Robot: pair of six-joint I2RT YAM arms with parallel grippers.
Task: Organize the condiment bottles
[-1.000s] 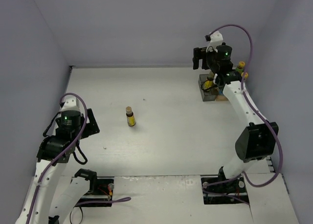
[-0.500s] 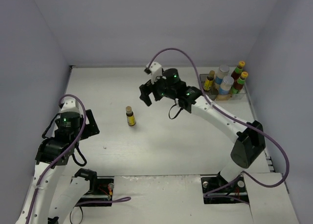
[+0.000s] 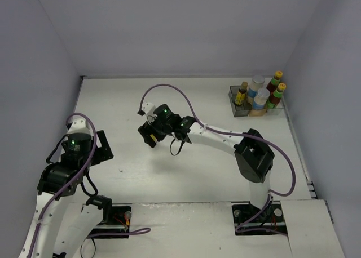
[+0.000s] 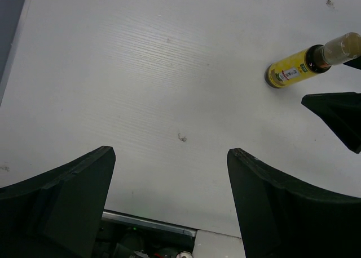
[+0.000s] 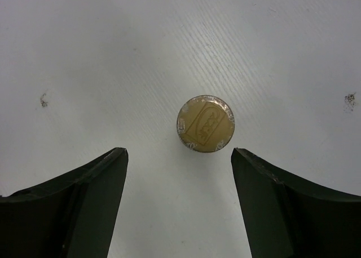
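A small brown bottle with a yellow label and tan cap (image 5: 205,124) stands alone on the white table. In the left wrist view this bottle (image 4: 307,66) shows from the side. My right gripper (image 5: 179,156) hovers straight above it, open, the cap just ahead of the fingertips and untouched. In the top view the right gripper (image 3: 150,134) covers most of the bottle. My left gripper (image 4: 169,156) is open and empty, high at the table's left, also seen as left gripper (image 3: 104,147). Other condiment bottles stand in the tray (image 3: 237,110): a brown bottle (image 3: 242,93), two white jars (image 3: 260,96) and two yellow-capped dark bottles (image 3: 279,90).
The compartment tray sits at the back right corner near the walls. A dark finger of the right gripper (image 4: 338,114) reaches into the left wrist view beside the bottle. The arm bases (image 3: 107,213) stand at the near edge.
The right arm swung from the tray at the back right across to the lone bottle left of centre, its jaws narrowing a little. The left arm barely moved.
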